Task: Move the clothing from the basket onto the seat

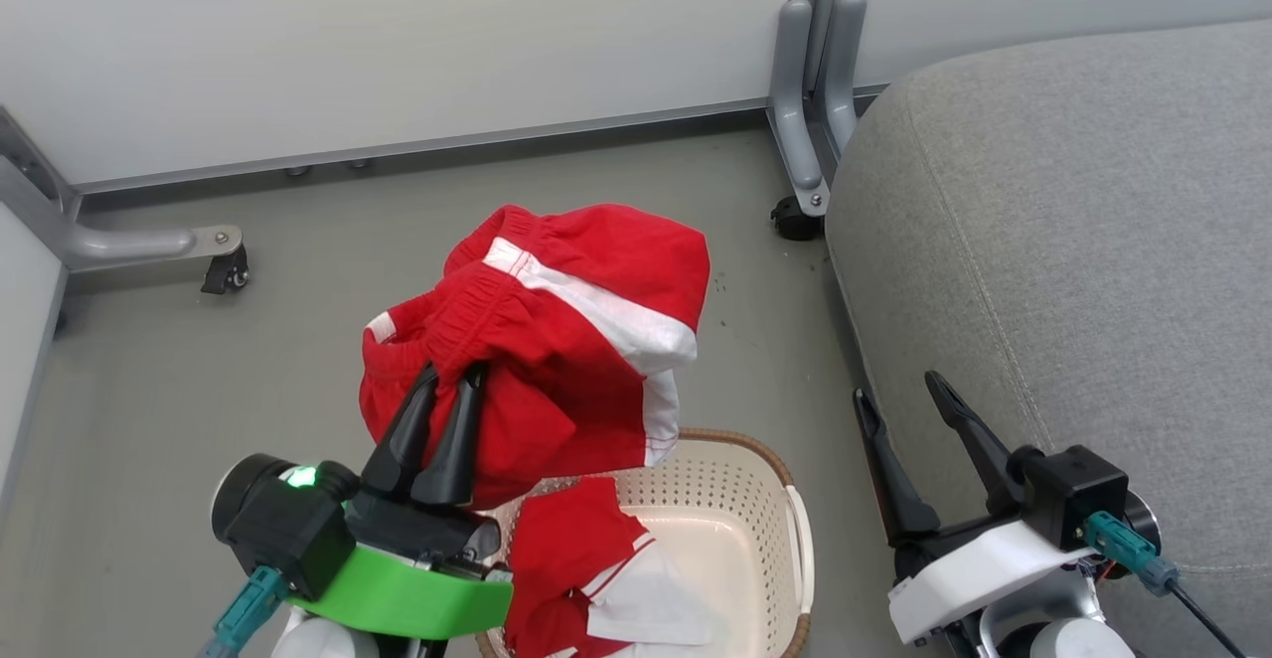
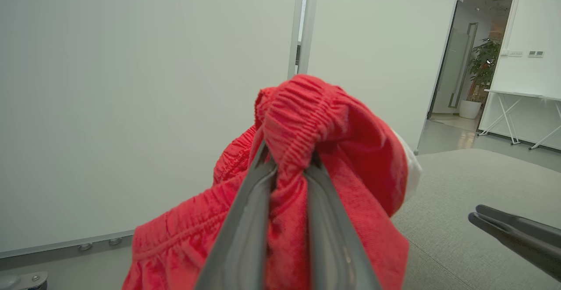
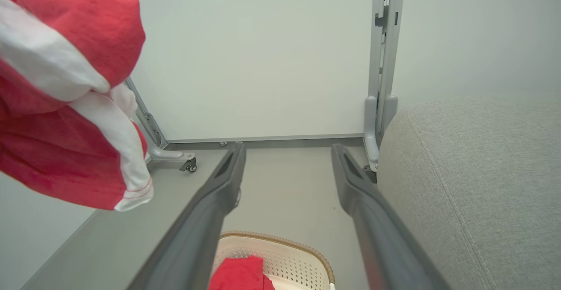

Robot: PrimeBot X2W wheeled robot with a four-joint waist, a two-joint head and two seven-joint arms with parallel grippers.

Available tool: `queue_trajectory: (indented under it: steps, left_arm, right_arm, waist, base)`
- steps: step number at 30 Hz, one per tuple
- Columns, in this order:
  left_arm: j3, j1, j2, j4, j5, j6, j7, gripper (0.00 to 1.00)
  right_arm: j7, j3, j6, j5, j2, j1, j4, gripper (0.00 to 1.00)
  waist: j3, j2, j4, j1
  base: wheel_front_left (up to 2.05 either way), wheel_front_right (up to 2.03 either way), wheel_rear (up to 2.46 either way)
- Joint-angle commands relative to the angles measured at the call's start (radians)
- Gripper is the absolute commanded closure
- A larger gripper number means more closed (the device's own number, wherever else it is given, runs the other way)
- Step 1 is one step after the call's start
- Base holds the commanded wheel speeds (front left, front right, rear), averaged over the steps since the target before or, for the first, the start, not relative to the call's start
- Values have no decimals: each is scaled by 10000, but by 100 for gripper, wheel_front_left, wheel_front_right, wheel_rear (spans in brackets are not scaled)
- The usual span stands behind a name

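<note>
floor (image 1: 199,360) was plain grey, few dark specks (image 1: 719,288) on it | white partition panels (image 1: 397,32) stood behind on grey metal legs (image 1: 810,141) | black caster (image 1: 795,221) under the middle leg, another caster (image 1: 227,270) off left | potted plant (image 2: 482,66) and white trestle table (image 2: 526,95) sat way down the hall

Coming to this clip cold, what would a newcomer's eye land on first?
The red garment with a white stripe, pinched by its waistband in the left gripper and hanging above the basket at the middle of the head view. Next, the second garment lying in the basket, and the right gripper, open, beside the grey seat at the right.
</note>
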Motion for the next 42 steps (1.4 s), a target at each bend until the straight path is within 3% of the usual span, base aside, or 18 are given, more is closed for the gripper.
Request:
queue_trajectory:
  steps: [1, 16, 27, 40, 41, 42]
  left_arm:
    - [28, 189, -6, 5, 77, -41, -4, 100]
    - [-61, -31, -30, -79, 20, -39, -5, 100]
    - [-393, -400, 85, -281, -32, -40, -4, 100]
    - [-945, -656, 181, -280, -209, -40, -5, 100]
    - [-946, -660, 173, -270, -224, -40, -5, 100]
    - [-943, -663, 174, -262, -228, -40, -5, 100]
  right_arm:
    - [25, -34, 1, 25, -29, 118, -94, 0]
    - [190, 405, 1, -48, -57, -97, -240, 0]
    - [223, 2954, 1, 1051, -818, -2047, 961, 0]
    - [-567, 5517, 1, 2459, -945, -4551, 2897, 0]
    - [-648, 5653, 1, 2557, -923, -4664, 2961, 12]
    - [-694, 5740, 1, 2663, -900, -4738, 3015, 50]
  waist:
    - [0, 0, 23, 1]
    - [81, 0, 125, 1]
    - [379, 0, 333, 1]
    - [477, 0, 610, 1]
    - [475, 0, 618, 1]
    - [478, 0, 622, 1]
  base:
    - [0, 0, 0]
    - [0, 0, 0]
    - [0, 0, 0]
    - [0, 0, 0]
    - [0, 0, 0]
    - [0, 0, 0]
